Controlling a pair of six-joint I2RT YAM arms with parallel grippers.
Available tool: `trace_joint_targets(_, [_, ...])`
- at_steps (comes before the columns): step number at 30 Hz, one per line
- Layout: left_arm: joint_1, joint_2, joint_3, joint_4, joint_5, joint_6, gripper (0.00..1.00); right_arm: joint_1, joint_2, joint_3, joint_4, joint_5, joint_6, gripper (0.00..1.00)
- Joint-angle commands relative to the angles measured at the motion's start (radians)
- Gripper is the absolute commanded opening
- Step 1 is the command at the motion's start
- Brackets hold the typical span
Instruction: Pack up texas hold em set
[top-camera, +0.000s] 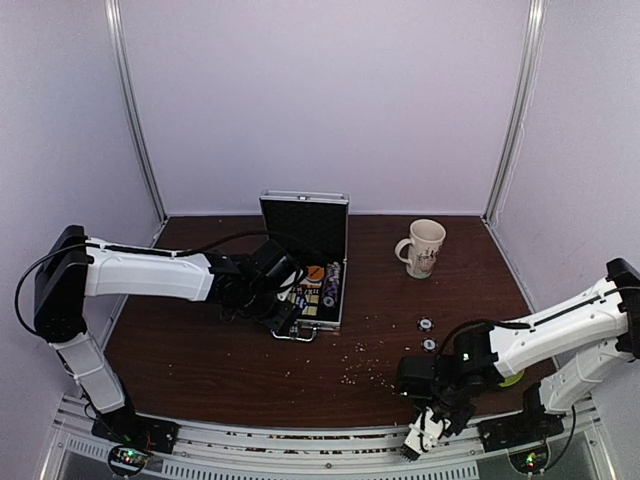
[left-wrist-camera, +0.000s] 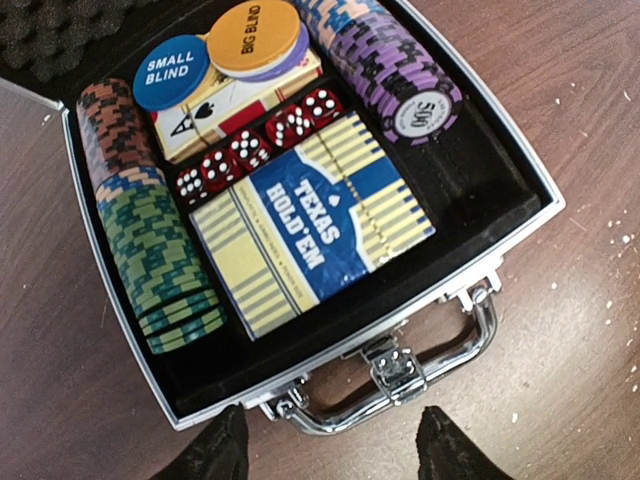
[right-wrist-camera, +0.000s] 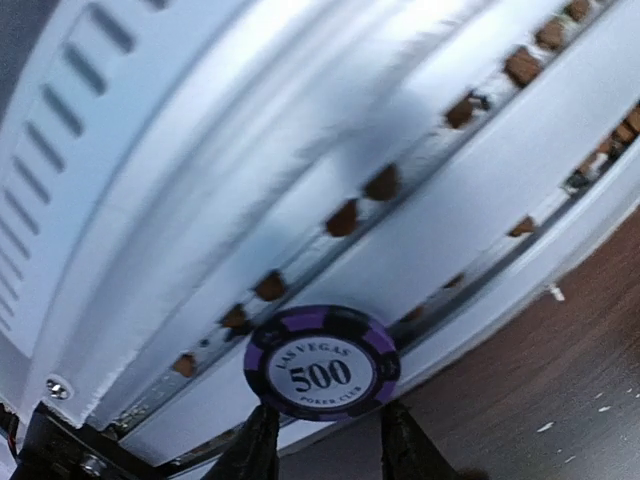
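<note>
The silver case (left-wrist-camera: 520, 215) lies open on the table, its handle (left-wrist-camera: 400, 385) towards my left gripper (left-wrist-camera: 330, 455). Inside it are rows of poker chips (left-wrist-camera: 160, 260), red dice (left-wrist-camera: 255, 150), a blue and cream card deck (left-wrist-camera: 310, 225) and blind discs (left-wrist-camera: 177, 72). The left gripper is open and empty, hovering just short of the handle. My right gripper (right-wrist-camera: 325, 440) pinches a purple 500 poker chip (right-wrist-camera: 322, 362) by its lower edge, over the white rail at the table's near edge. From above, the case (top-camera: 305, 260) sits centre-left and two loose chips (top-camera: 427, 333) lie to its right.
A cream mug (top-camera: 422, 247) stands at the back right. A lime green plate (top-camera: 512, 378) shows partly under the right arm. Pale crumbs are scattered over the brown table (top-camera: 350, 380). The white slotted rail (right-wrist-camera: 200, 150) fills most of the right wrist view.
</note>
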Motion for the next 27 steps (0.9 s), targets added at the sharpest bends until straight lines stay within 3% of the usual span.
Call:
trace_joint_targets(1, [-0.004,-0.053,-0.032,0.017,-0.011,-0.018,0.6,-0.089,0.124,0.098,0.087,0.019,0.032,0.34])
trace_joint_targets(9, [-0.004,-0.062,-0.069,0.035,-0.019,-0.027,0.6,-0.226,0.222,0.239,0.119,-0.027,0.109,0.38])
trace_joint_targets(13, [-0.004,-0.061,-0.069,0.03,-0.025,-0.021,0.6,-0.253,0.138,0.201,0.051,-0.109,0.038,0.45])
trace_joint_targets(18, [-0.004,-0.051,-0.061,0.021,-0.035,-0.003,0.6,-0.208,0.008,0.133,-0.021,-0.157,-0.017,0.57])
trace_joint_targets(21, [-0.004,-0.038,-0.057,0.021,-0.036,0.004,0.6,-0.143,0.008,0.113,-0.022,-0.133,-0.005,0.61])
trace_joint_targets(24, [-0.004,-0.033,-0.056,0.019,-0.035,0.008,0.6,-0.08,0.031,0.09,0.017,-0.112,0.015,0.72])
trace_joint_targets(27, [-0.004,-0.037,-0.057,0.015,-0.037,0.012,0.6,-0.044,0.055,0.079,0.054,-0.098,0.029,0.74])
